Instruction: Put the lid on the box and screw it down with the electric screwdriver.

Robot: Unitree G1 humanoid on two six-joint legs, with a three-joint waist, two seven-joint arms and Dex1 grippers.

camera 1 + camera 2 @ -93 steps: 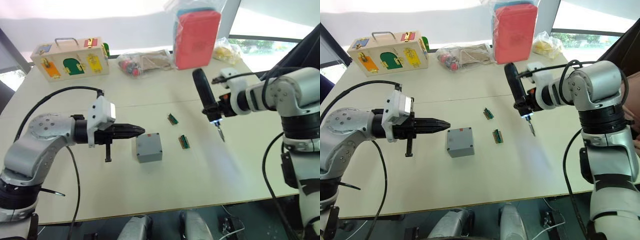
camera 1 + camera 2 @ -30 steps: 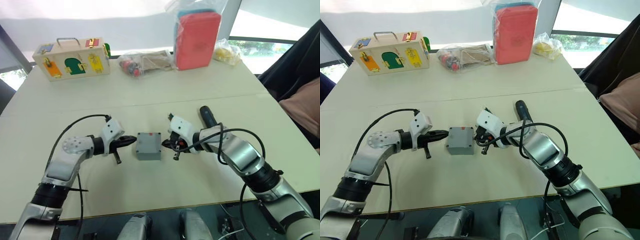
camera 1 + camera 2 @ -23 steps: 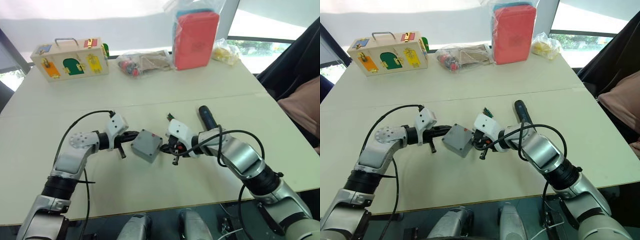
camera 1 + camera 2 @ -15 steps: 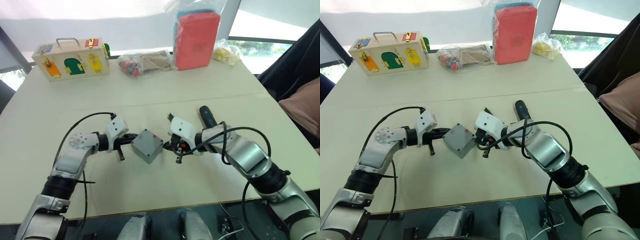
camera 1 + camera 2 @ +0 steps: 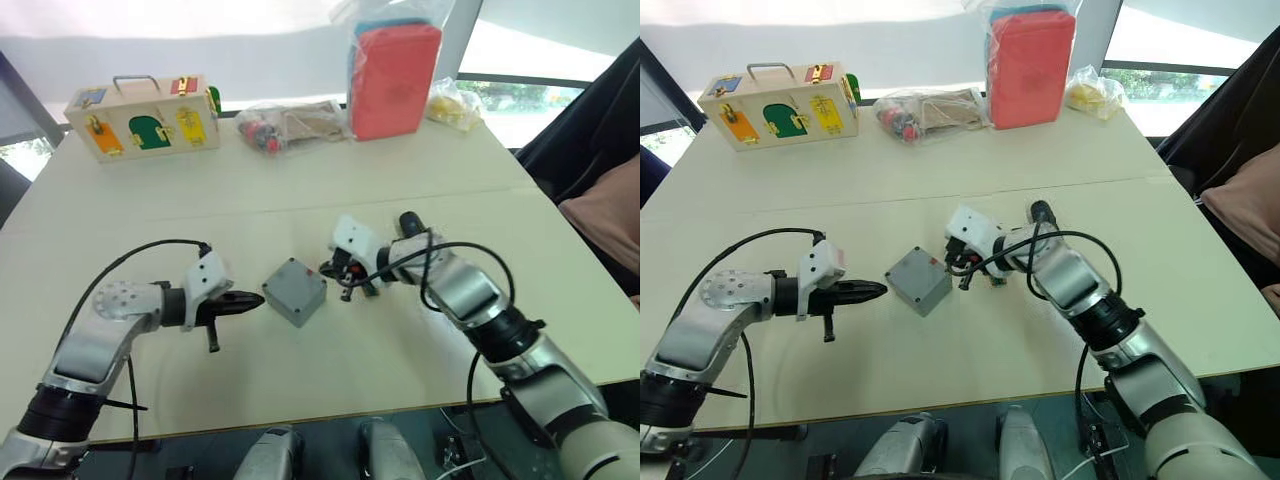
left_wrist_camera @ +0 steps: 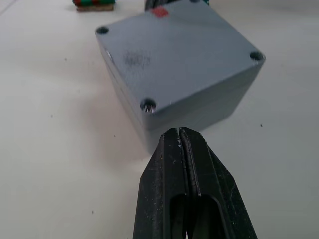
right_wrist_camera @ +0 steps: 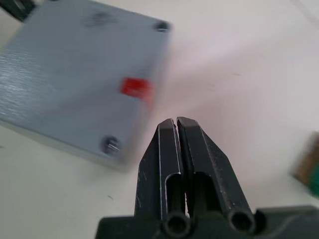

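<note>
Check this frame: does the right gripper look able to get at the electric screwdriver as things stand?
Probably yes. The electric screwdriver lies on the table just behind the right gripper, which is shut, empty and pointed at the box; nothing blocks it.

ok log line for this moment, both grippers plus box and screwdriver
left gripper: shut, empty, beside box | right gripper: shut, empty | lid: on box | electric screwdriver: on table

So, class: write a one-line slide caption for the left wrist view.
Shut left gripper pointing at a corner of the grey box, lid already seated on it.
</note>
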